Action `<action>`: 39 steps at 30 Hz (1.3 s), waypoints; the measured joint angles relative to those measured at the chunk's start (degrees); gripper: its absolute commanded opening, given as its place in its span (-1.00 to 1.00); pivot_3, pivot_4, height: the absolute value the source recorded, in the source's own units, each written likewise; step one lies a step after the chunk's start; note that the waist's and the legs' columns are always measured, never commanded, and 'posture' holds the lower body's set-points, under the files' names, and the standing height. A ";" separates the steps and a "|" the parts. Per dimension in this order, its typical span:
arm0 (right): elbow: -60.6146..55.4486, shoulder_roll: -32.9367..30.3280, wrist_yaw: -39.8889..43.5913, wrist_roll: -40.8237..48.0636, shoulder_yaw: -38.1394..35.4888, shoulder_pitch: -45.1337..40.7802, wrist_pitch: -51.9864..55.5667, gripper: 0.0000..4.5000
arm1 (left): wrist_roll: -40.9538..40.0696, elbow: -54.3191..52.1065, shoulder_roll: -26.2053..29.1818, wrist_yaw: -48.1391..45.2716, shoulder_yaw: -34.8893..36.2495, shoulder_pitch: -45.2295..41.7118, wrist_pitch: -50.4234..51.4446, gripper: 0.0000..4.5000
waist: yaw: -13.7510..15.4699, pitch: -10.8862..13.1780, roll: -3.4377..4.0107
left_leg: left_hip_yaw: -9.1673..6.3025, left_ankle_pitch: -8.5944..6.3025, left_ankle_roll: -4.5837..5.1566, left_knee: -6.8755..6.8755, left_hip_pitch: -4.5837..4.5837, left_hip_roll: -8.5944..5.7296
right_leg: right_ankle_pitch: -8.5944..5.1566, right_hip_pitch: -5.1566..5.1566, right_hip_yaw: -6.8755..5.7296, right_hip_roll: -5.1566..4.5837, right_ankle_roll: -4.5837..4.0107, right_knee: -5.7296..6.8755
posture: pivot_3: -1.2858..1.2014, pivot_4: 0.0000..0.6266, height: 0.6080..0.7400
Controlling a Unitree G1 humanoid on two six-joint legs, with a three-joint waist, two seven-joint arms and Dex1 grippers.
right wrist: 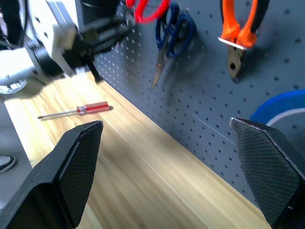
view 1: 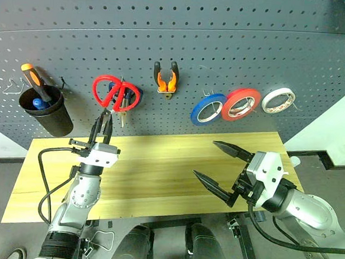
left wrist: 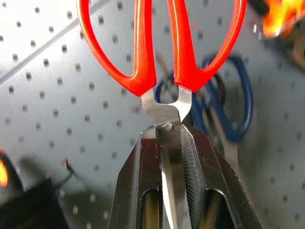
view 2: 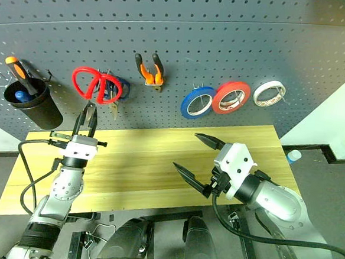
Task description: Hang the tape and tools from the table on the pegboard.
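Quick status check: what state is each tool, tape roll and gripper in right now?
Red-handled scissors: blades clamped in left gripper, handles up at the pegboard.
Pliers: hung.
Blue tape: hung.
Red-handled screwdriver: lying on the table.
Right gripper: open, empty.

Pegboard (view 1: 226, 44) standing behind table (view 1: 157, 176), filling frame top. L to R on it: cup (view 1: 46, 112) w/ screwdriver (view 1: 34, 79), scissors (view 1: 113, 93), pliers (view 1: 165, 77), three tape rolls (view 1: 242, 103). Small screwdriver (right wrist: 76, 110) lying on table.
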 measured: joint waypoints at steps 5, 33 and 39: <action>0.05 0.01 0.01 -0.96 0.01 0.32 -0.38 1.00 | -0.41 -0.51 -0.27 -1.88 -1.00 2.26 -0.19 -0.89 | 0.00 0.00 0.01 | 0.00 0.00 0.00 0.00 0.01 0.00 | 0.00 0.00 0.01 0.01 0.00 0.00 | 0.03 -0.40 0.80; 0.07 0.05 -0.01 -3.21 0.38 2.77 -0.75 1.00 | -0.07 1.81 0.41 -1.03 -0.20 3.40 -0.47 -0.89 | 0.03 0.00 0.01 | -0.01 0.00 0.01 0.00 0.00 0.00 | 0.00 0.00 0.00 0.01 0.00 -0.01 | 0.02 -0.38 0.80; -0.09 0.25 0.05 -1.71 0.36 2.44 -0.75 1.00 | 1.02 6.20 0.45 0.31 -0.25 0.07 -0.44 -0.89 | 0.02 0.00 0.00 | -0.01 0.00 0.01 0.00 0.00 0.00 | 0.00 0.00 -0.01 0.03 0.00 -0.01 | 0.02 -0.37 0.80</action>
